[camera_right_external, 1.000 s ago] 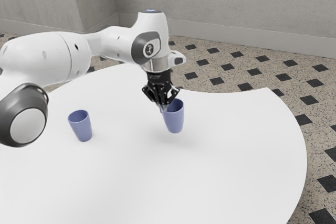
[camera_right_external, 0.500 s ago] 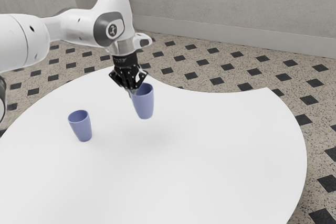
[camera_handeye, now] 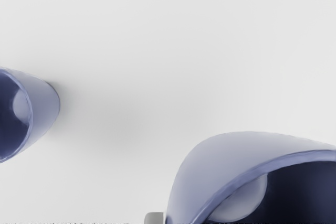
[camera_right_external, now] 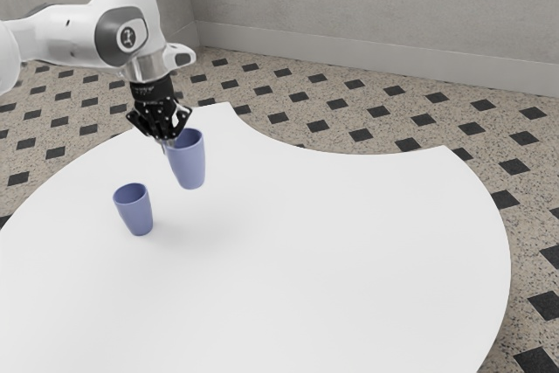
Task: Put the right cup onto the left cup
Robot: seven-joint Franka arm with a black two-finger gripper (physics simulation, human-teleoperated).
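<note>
A gap is left between the raised cup (camera_right_external: 187, 163) and the standing cup (camera_right_external: 135, 212); low passage is blocked by the latter, room left above!

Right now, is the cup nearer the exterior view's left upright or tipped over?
Upright: the left cup rests on its narrower base on the table, its open rim uppermost.

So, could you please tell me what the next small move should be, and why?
I would probably carry the held cup sideways toward the exterior view's left, without lowering it. The gripper has it by its wall, raised off the table, but it hangs to the exterior view's right of the standing cup, not over that cup's open mouth.
</note>
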